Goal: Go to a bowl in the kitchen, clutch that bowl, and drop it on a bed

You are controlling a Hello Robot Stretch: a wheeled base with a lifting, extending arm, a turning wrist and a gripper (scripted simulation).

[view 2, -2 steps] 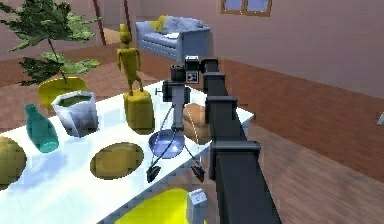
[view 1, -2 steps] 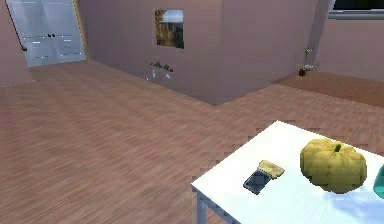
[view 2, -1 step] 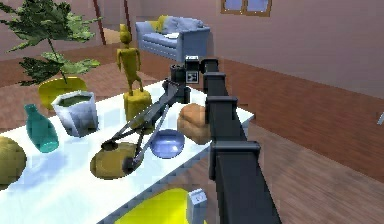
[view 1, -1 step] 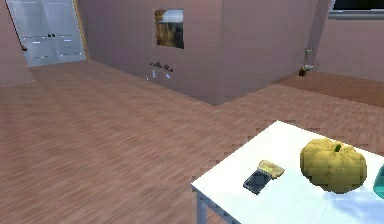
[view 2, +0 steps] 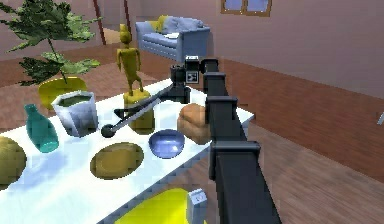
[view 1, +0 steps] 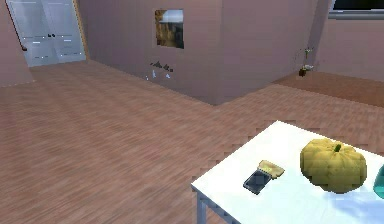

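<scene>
Your dark, boxy end effector shows amid clutter on the smooth white desk; you cannot tell whether it grips anything. The round, glassy blue bowl sits between a crusty bread loaf and a flat brown plate.

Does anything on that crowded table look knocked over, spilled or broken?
Nothing stands out. The potted plant, yellow statue, teal bottle and bluish bowl all sit upright on the white table, with no spill or breakage visible.

Arm partly hides the brown lump
</scene>
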